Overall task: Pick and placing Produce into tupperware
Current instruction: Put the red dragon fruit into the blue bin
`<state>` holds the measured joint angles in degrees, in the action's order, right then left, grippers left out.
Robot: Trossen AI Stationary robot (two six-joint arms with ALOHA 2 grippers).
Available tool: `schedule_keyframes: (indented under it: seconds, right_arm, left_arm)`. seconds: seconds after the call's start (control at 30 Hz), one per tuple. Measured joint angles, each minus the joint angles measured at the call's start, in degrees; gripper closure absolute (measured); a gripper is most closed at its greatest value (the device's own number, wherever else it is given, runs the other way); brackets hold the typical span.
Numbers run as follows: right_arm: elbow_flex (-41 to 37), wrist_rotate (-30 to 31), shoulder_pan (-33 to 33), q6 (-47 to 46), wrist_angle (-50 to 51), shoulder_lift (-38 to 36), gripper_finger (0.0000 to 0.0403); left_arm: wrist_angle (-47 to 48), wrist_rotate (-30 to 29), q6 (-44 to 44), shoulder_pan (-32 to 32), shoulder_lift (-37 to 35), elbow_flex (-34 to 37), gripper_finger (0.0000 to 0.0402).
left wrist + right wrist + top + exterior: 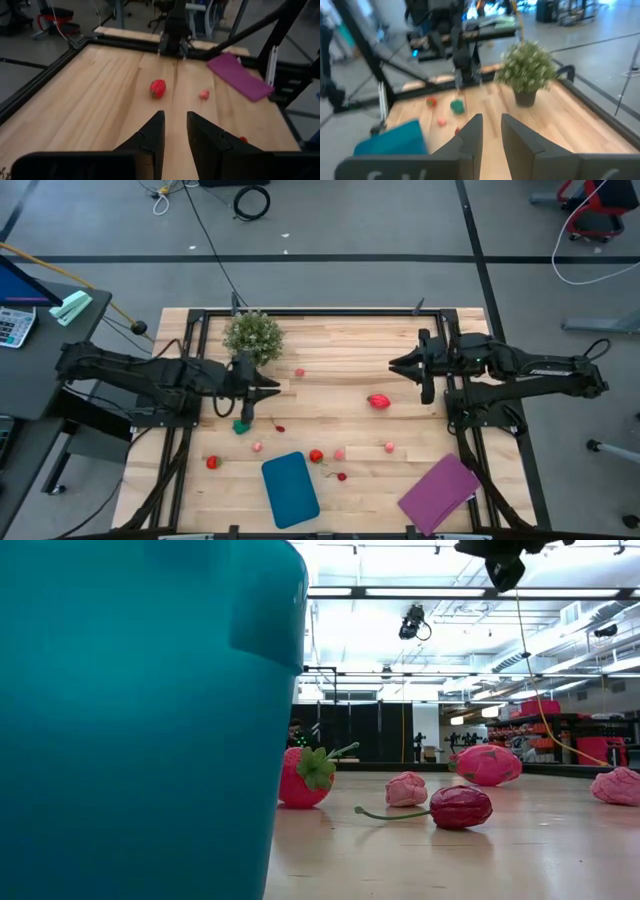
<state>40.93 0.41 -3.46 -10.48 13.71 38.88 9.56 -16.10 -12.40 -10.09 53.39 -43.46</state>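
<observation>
Grey workshop floor with cables surrounded my pale wooden counter (340, 350), which sat in a dark metal frame. My two arms reached inward from either side. My left claw (275, 390) hung over the counter's left half, just beside the bushy potted plant (252, 334), its fingers (150, 135) a narrow gap apart with nothing between them. My right claw (395, 364) waited over the right half, fingers (470, 132) likewise narrowly parted and empty.

Near the front edge, toward the middle, lay the tupperware (290, 488): a shallow teal-blue rectangle with rounded corners, plain-walled, with no produce inside that I could see. In the low view its wall (140, 720) filled the whole left side. A flat purple rectangle (440, 492) lay well apart at the front right.

Produce was scattered loose on the boards. The largest piece, a red-pink one (378, 402), lay right of centre. A green piece (241, 426) sat below my left claw. A red strawberry with a green leafy top (305, 777) and a dark red cherry with a long stem (458, 807) lay near the tupperware, with small pink pieces (406, 789) between and beyond them. Another red piece (212, 463) lay to the container's left. I could read no labels or writing on any of them.
</observation>
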Motion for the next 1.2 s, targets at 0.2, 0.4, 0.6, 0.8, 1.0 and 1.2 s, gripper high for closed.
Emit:
schedule_keyframes:
  seconds: [0.2,0.4,0.6,0.8,1.0,1.2]
  right_arm:
    - [0.0,-0.1,-0.7,-2.8,0.1,2.2,0.0317]
    - [0.0,-0.1,-1.0,-6.7,8.8,8.0,0.0268]
    - [0.0,7.9,-1.0,2.2,17.0,15.3,0.0208]
    - [0.0,6.6,-0.9,2.7,19.9,23.6,0.0171]
    - [0.0,3.1,1.2,5.5,19.4,32.3,0.0157]
    - [0.0,0.5,1.2,4.7,19.0,38.8,0.0147]
  left_arm:
    - [0.2,-2.2,6.2,0.0,2.5,0.0,0.0319]
    - [-0.4,-2.4,10.1,1.8,2.6,0.0,0.0306]
    - [-1.4,-2.3,10.5,4.5,2.6,0.0,0.0294]
    - [-1.4,-2.4,10.2,6.5,2.6,0.0,0.0299]
    - [-1.4,-2.4,10.0,7.9,2.6,0.0,0.0309]
    - [-1.1,-2.4,7.1,8.1,2.6,0.0,0.0317]
